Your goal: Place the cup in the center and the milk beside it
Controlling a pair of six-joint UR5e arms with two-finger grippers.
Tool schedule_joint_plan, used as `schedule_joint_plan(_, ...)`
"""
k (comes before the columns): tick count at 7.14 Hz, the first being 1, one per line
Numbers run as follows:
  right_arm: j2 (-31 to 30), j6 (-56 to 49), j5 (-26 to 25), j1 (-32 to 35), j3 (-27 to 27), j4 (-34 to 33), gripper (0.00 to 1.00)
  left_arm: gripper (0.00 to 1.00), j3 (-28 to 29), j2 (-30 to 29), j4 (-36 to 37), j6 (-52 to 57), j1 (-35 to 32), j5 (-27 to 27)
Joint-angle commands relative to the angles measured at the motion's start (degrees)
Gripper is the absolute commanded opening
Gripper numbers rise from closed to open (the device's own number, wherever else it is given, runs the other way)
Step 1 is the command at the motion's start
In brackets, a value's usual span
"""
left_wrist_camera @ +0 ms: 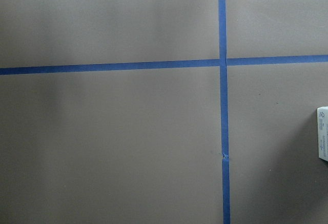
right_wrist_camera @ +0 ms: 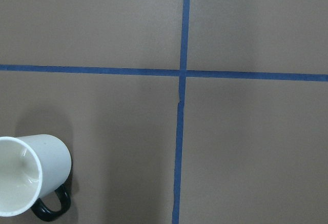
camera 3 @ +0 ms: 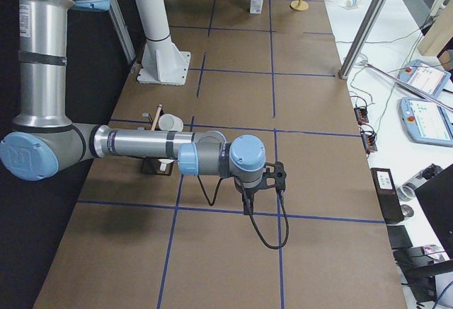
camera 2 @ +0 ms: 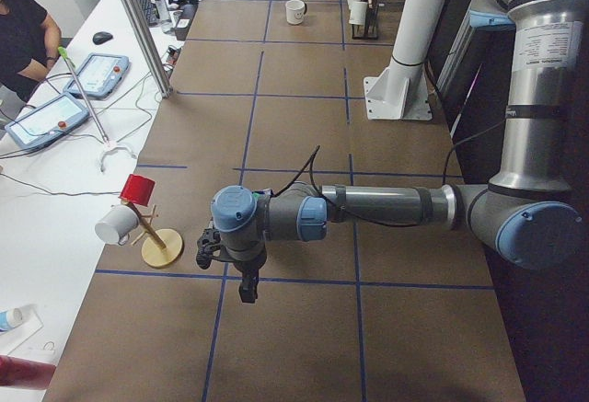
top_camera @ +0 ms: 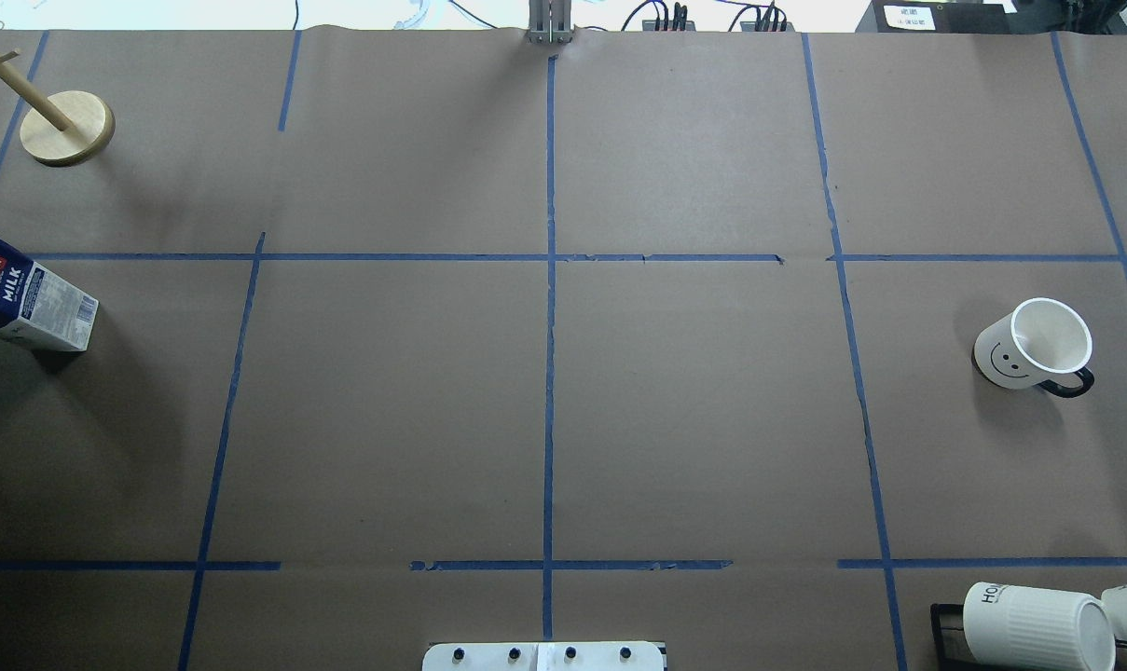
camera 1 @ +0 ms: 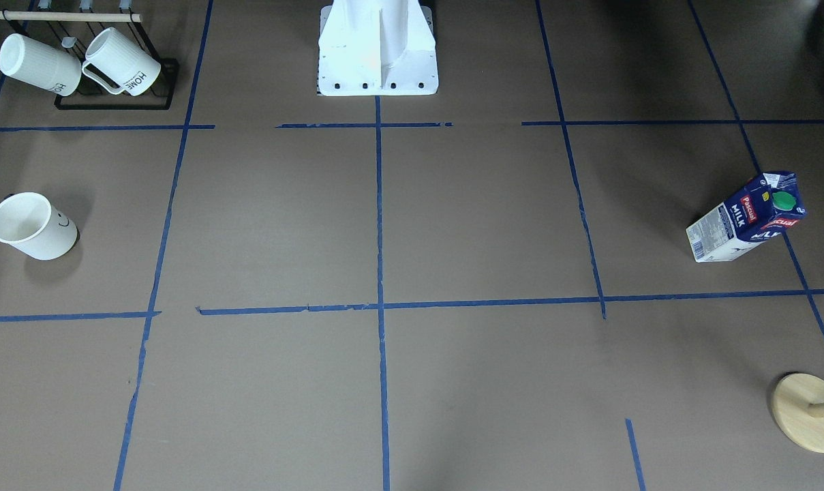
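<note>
Surface: brown paper table (top_camera: 712,438), blue tape grid.
Cup: smiley mug (top_camera: 1029,347) upright, far toward the robot's right of center (top_camera: 549,410).
Milk: Pascual milk carton (top_camera: 27,303) upright, far left of center.
Grippers: left gripper (camera 2: 247,290) and right gripper (camera 3: 248,207) are away from both; spread cannot be told.
Progress: nothing placed; both moves remain.

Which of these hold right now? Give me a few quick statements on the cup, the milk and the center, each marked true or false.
1. The cup stands upright, mouth up. True.
2. The milk lies flat on its side. False: it stands upright with its green cap on.
3. The cup already sits on the center. False: it stands far out on the robot's right side.
4. Cup and milk are at opposite ends of the table. True: the milk is on the robot's left.
5. Two ribbed mugs rest on the black rack. True.
</note>
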Motion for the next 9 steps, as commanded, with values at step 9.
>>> schedule_joint_plan(9, 0.9, 33.7, -1.6, -14.1, 5.6, 12.9, 0.99, 1.0, -0.7, 0.0, 0.1, -0.1, 0.0, -0.1)
